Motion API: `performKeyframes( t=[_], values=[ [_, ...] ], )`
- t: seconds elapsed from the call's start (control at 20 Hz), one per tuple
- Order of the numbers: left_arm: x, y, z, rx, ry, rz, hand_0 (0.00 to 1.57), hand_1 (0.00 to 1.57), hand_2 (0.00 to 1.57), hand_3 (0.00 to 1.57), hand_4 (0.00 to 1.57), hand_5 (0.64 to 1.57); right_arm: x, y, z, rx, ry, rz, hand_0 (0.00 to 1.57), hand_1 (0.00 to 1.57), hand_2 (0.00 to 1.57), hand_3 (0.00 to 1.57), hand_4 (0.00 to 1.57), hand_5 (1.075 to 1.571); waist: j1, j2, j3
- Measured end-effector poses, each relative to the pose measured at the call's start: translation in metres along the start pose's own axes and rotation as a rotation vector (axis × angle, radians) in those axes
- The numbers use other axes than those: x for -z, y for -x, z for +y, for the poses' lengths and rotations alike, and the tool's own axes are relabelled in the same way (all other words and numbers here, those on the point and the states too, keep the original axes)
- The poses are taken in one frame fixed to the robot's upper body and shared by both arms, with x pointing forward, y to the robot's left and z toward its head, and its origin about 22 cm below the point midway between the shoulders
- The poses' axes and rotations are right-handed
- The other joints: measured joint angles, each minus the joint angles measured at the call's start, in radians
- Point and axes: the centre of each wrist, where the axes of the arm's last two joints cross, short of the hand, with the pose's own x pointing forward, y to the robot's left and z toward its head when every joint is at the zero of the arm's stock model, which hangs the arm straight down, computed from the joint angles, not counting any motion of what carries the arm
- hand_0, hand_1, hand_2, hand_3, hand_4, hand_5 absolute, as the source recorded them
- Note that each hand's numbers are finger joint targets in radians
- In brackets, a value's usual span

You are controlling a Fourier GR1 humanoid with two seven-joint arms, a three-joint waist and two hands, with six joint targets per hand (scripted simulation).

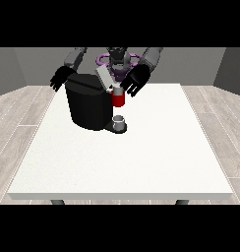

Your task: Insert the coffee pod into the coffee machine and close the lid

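- Grey walls and wood floor surround a white table (pixel 141 162); the robot stands at its far edge.
- Black coffee machine (pixel 87 106) sits on the table's far-left part, with its grey lid (pixel 104 76) tilted up and open.
- Red part (pixel 118 98) on the machine's front, right side, with a small grey cup (pixel 120 121) on the base below it.
- Coffee pod: cannot pick it out; maybe the small pale bit by the lid's lower end, right next to the hand, unclear.
- Robot hand at the view's right (pixel 135 80) hangs just right of the lid and above the red part, fingers partly curled, nothing visibly held.
- Robot hand at the view's left (pixel 59 78) is behind the machine's top-left corner, fingers spread, empty.
- Key relation: the lid lies immediately left of the view's-right hand, long axis slanting up-left; that hand is clearly nearer.
- Judgement: the lid is not yet closed, and pushing it down suits the view's-right hand.
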Motion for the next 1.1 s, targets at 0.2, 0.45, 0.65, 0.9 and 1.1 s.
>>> performKeyframes(
  t=[0.2, 0.45, 0.65, 0.9, 1.1],
  values=[
    [-0.0005, -0.0005, 0.0053, 0.022, -0.026, -0.013, 1.05, 1.05, 1.12, 0.96, 0.36, 1.571, 0.0016, -0.0035, 0.0023, 0.005, -0.006, -0.024, 0.0, 0.0, 0.0, 0.0, 0.47, 1.571, -0.002, 0.015, 0.0015],
    [-0.0002, -0.001, 0.0027, 0.032, -0.012, -0.017, 0.91, 0.91, 1.02, 0.86, 0.36, 1.571, 0.0, -0.0006, 0.004, -0.007, 0.011, -0.006, 0.0, 0.0, 0.0, 0.0, 0.42, 1.571, 0.008, 0.001, 0.0003],
    [-0.0001, -0.0021, 0.0058, 0.075, 0.018, -0.033, 0.0, 0.0, 0.0, 0.0, 0.0, 1.571, 0.0033, -0.0038, 0.0078, -0.001, 0.013, -0.009, 0.0, 0.0, 0.0, 0.0, 0.36, 1.571, 0.011, 0.009, 0.0007],
    [-0.0015, 0.0017, 0.0018, 0.113, 0.054, -0.025, 0.0, 0.0, 0.0, 0.0, 0.0, 1.571, -0.0013, 0.0019, 0.0048, -0.007, 0.009, 0.004, 0.0, 0.0, 0.0, 0.0, 0.38, 1.571, 0.01, -0.002, 0.0012],
    [-0.0018, 0.0023, -0.0036, 0.122, 0.07, -0.025, 0.0, 0.0, 0.0, 0.0, 0.0, 1.571, -0.0036, 0.004, 0.0041, -0.01, 0.013, 0.001, 0.0, 0.0, 0.0, 0.0, 0.41, 1.571, 0.016, -0.016, 0.001]
  ],
)
